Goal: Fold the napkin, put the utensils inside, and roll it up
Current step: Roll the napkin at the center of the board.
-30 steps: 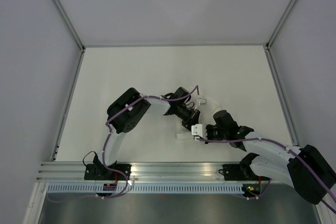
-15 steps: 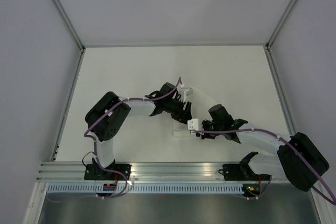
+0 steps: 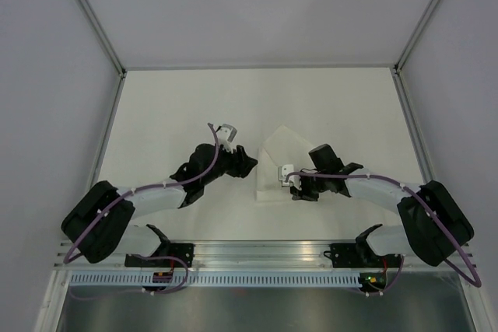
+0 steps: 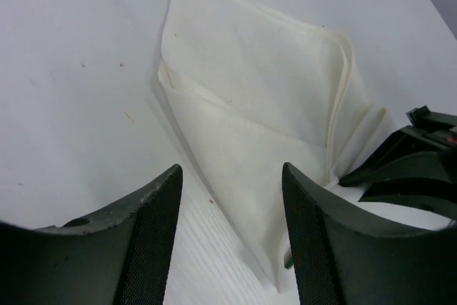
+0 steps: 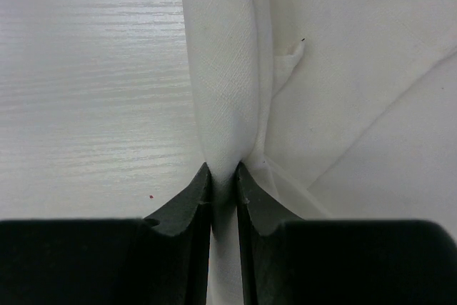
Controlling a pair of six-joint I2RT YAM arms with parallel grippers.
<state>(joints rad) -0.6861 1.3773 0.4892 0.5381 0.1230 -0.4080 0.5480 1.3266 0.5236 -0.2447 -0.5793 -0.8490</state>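
Observation:
The white napkin [image 3: 274,162] lies folded on the table's middle, its layered flap [image 4: 264,83] spread flat in the left wrist view. My right gripper [image 3: 286,177] is shut on a rolled-up fold of the napkin [image 5: 223,105], with cloth pinched between the jaws [image 5: 223,173]. My left gripper [image 3: 247,162] stands open just left of the napkin, nothing between its fingers [image 4: 230,176]. The utensils are almost wholly hidden; only a small green tip [image 4: 288,263] peeks from under the napkin's near edge.
The white table [image 3: 171,114] is bounded by grey walls with metal corner posts [image 3: 101,36]. The aluminium base rail [image 3: 257,250] runs along the near edge. The right arm's black fingers [image 4: 410,169] show at the right of the left wrist view.
My left gripper opened, let go of the napkin and drew back to the left with its arm. The right gripper kept its grip and shifted slightly up and left.

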